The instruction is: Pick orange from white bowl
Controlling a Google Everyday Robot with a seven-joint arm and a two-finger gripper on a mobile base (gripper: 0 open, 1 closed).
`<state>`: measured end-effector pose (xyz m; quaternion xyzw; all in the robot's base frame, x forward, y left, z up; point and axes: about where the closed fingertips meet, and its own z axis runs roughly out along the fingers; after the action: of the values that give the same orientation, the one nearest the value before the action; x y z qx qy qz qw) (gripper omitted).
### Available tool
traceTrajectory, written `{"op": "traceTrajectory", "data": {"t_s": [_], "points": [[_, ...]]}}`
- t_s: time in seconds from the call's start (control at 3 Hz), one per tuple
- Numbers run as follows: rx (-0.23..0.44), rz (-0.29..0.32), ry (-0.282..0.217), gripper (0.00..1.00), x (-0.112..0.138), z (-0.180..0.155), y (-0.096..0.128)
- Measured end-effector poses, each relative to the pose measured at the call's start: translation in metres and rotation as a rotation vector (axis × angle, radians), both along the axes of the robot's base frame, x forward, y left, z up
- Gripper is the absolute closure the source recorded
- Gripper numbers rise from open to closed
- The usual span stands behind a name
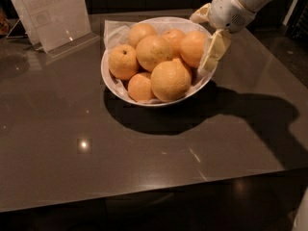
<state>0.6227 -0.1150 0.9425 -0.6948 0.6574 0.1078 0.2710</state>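
The white bowl (126, 96), lined with crumpled white paper, stands on the dark table and holds several oranges. The deep-orange, smooth orange (190, 46) lies at the bowl's right side. My gripper (200, 43) comes in from the upper right and is open. Its near finger (213, 52) reaches down inside the bowl's right rim, against the orange's right side. Its far finger (199, 16) sits behind the orange at the back rim. The orange rests in the bowl.
Paler dimpled oranges (170, 80) (154, 52) and smaller ones (122, 61) (140, 87) crowd the bowl to the orange's left. A clear plastic sign holder (52, 14) stands at the back left. The table's front edge (144, 192) runs across the bottom.
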Motion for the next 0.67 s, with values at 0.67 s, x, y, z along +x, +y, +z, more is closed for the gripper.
{"op": "traceTrajectory", "data": {"t_s": [0.67], "points": [[0.015, -0.010, 0.029, 0.19, 0.0028, -0.0115, 0.0020]]}}
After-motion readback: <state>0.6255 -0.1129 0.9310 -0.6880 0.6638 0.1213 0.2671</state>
